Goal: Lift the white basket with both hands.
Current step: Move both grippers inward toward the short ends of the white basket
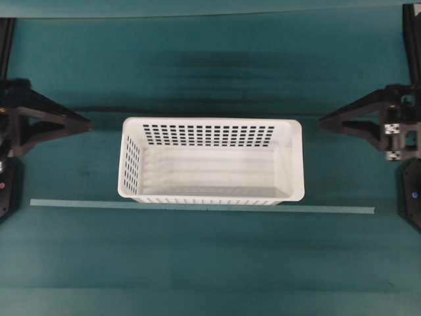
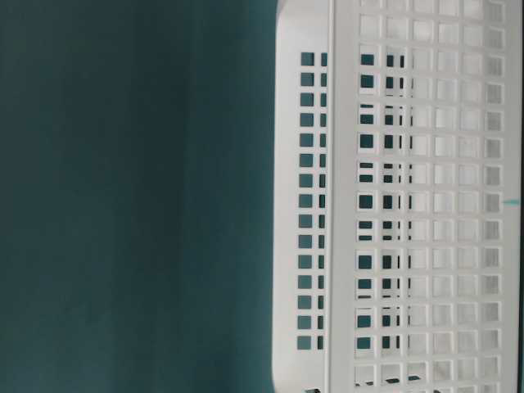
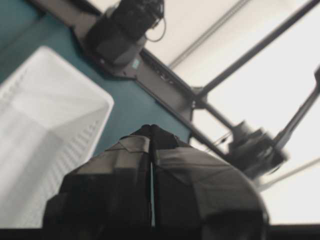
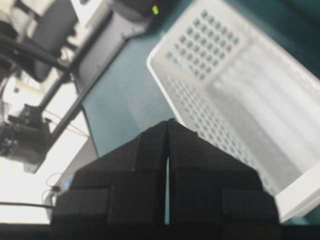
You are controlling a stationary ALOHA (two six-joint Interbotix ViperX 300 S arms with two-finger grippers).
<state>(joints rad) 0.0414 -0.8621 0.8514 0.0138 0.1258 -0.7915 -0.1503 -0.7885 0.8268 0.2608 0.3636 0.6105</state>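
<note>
One white basket (image 1: 210,161) between both grippers.

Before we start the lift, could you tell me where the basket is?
Overhead, the basket sits mid-table between the left gripper and right gripper, touching neither.

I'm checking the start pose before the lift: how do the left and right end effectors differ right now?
The left end effector sits at the overhead view's left, tip pointing right; the right end effector sits at its right, tip pointing left. Both have fingers pressed together, hold nothing, and stand clear of the white basket between them.
</note>
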